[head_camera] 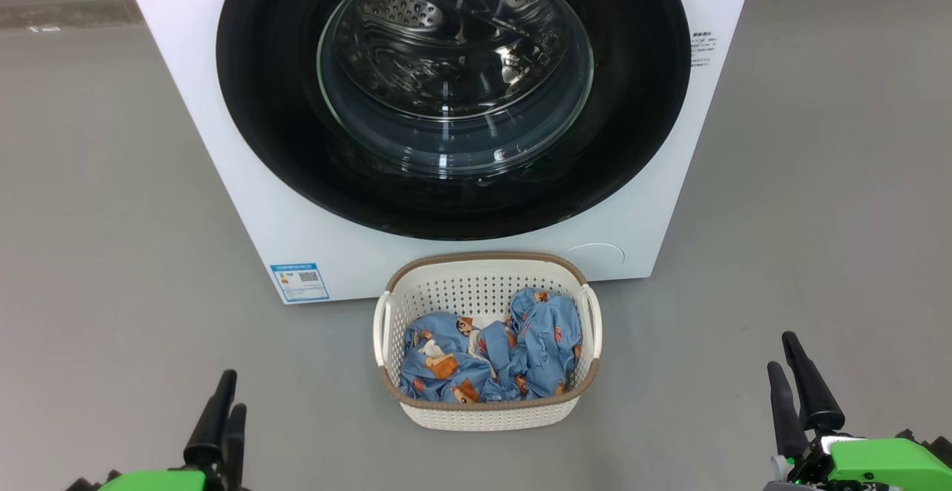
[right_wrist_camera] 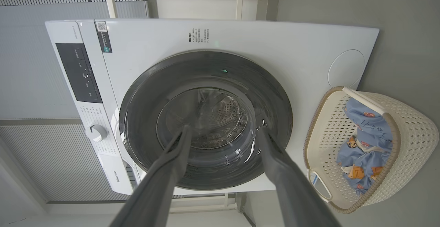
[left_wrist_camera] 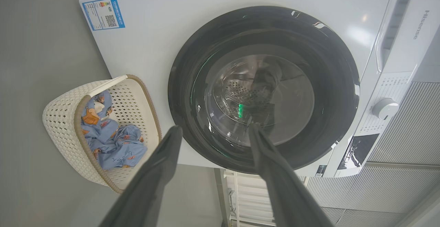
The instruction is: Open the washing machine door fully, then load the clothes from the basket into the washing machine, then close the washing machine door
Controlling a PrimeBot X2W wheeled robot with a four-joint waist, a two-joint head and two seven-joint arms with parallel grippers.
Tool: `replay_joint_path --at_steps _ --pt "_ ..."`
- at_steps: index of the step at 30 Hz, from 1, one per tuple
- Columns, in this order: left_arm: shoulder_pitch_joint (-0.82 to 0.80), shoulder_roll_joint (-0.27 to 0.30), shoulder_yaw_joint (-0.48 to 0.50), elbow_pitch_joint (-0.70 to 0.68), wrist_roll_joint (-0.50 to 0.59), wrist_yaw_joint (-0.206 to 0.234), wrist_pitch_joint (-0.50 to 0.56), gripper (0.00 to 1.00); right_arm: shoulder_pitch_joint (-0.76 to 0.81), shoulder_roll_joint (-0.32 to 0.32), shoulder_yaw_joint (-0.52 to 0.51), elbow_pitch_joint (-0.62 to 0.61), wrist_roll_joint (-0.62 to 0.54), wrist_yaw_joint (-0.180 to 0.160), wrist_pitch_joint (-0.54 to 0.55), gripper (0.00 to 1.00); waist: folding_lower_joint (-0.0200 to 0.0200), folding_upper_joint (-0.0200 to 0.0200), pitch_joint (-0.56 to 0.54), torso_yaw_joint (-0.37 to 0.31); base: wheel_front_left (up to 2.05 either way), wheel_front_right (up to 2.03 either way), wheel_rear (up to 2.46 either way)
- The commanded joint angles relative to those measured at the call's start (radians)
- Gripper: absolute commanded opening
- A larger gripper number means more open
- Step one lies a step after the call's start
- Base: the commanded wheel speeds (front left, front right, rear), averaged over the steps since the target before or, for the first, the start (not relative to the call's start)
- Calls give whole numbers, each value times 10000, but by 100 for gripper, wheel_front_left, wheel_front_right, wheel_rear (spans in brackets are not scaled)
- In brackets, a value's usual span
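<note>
The washing machine door (head_camera: 455, 89) is shut, its wide black rim lying flush against the white front, and it stands well ahead of both grippers, beyond their fingertips and touched by neither. Through the clear glass bowl you can see the steel drum with its rows of holes; I can make out no laundry in there.

The washing machine (head_camera: 216, 141) sits on the grey floor (head_camera: 111, 216). A small blue label (head_camera: 300, 281) is stuck at its bottom corner on the left gripper's side, and a round cover (head_camera: 595, 254) is set in the bottom corner on the right gripper's side.

The basket (head_camera: 487, 413) stands on the floor just in front of the machine, below the door, ahead of the grippers and between them. It is well apart from both. The clothes (head_camera: 491, 357) lie bunched in its bottom: blue cloth with little orange-brown figures and a bit of cream showing in the middle. They stay below the brown rim.

The left gripper (head_camera: 233, 392) hangs low with its fingers pointing toward the machine. From its wrist, the two dark fingers (left_wrist_camera: 161, 165) stand spread apart with nothing between them, the door beyond them and the basket off to one side. The right gripper (head_camera: 781, 351) is also open and empty, its fingers (right_wrist_camera: 275, 165) splayed toward the door, with the basket off to the other side.

The control panel (right_wrist_camera: 79, 72) and a white dial (right_wrist_camera: 96, 132) sit along the top of the machine, farthest from both grippers.
</note>
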Motion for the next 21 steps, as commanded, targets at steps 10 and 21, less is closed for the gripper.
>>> replay_joint_path --at_steps 10,21 --pt "-628 222 -186 -577 805 -36 -432 100 -636 -368 561 -611 -666 4 -463 100 -1 0 -6 -17 0 0 0" --pt "-740 248 -332 -735 2059 -45 -733 100 -798 -544 862 -809 -1496 6 -788 100 -1 0 -5 -45 0 0 0"
